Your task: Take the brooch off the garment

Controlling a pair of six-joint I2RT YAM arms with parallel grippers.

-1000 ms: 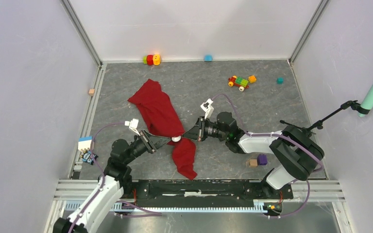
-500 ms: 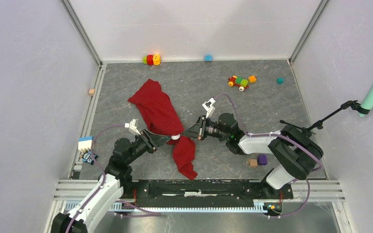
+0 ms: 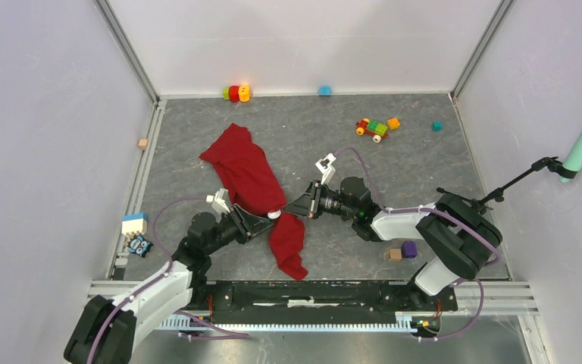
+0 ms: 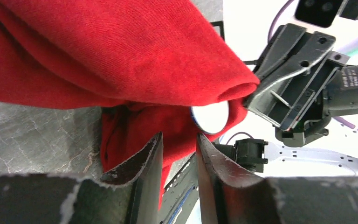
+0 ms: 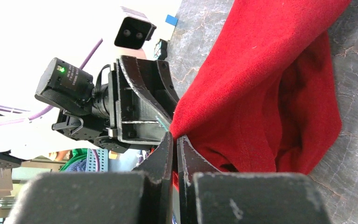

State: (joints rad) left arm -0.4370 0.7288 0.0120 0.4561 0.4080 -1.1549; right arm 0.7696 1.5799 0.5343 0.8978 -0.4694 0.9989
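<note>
Two grippers meet over the crumpled red fabric garment point(image 3: 244, 173), which lies on the grey marbled table point(image 3: 424, 159) from far left to near centre. The small round white brooch point(image 3: 274, 215) sits on the cloth's narrow waist, between the two sets of fingertips. In the left wrist view it shows as a white disc with a blue rim under a raised fold.

Since a second ago the left gripper has lowered and turned, and its white camera mount has moved towards the garment. The left gripper point(image 3: 265, 221) comes in from the left with its tips just beside the brooch. Its jaws stand slightly parted, with red cloth showing in the gap; whether they touch it cannot be told.

The right gripper point(image 3: 289, 210) has barely shifted since half a second ago. Its jaws are pressed together, pinching an edge fold of the garment just right of the brooch.

A small printed label on the right arm's wrist motor point(image 4: 354, 84) is too small to read.
</note>
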